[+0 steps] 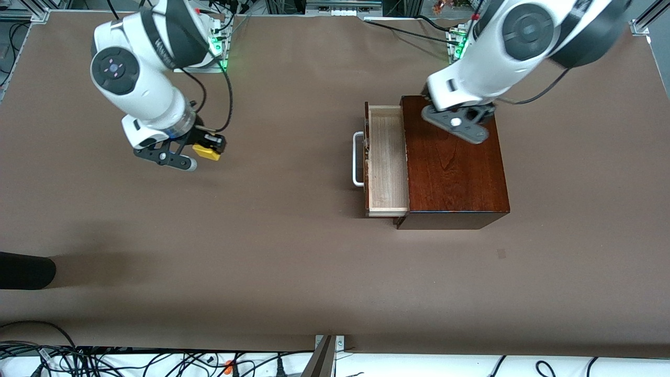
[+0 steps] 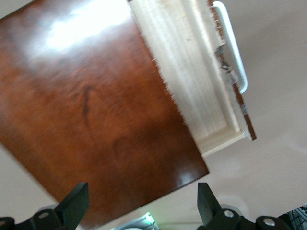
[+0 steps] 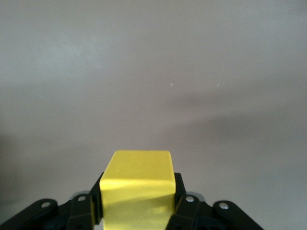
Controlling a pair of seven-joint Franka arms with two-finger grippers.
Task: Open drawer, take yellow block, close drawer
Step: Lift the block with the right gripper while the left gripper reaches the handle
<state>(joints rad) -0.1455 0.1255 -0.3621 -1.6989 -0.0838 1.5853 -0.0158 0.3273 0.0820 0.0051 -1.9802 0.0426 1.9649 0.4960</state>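
I see the sliding drawer (image 1: 386,159) pulled out of its wooden box (image 1: 454,162) toward the right arm's end of the table (image 1: 293,251). My left gripper (image 1: 459,123) hangs over the box; my right gripper (image 1: 201,152), over bare table well apart, clamps the small cube-shaped block (image 1: 206,152).

Drawer open, yellow block held in the air

You have the drawer (image 1: 387,159) pulled out of its glossy reddish-brown box toward the right arm's end of the table, its pale wood interior showing nothing inside and its white U-shaped handle leading. Your yellow block (image 1: 206,152), a small plain cube, sits clamped between the right gripper's (image 1: 201,152) fingers above bare table, well apart from the drawer.
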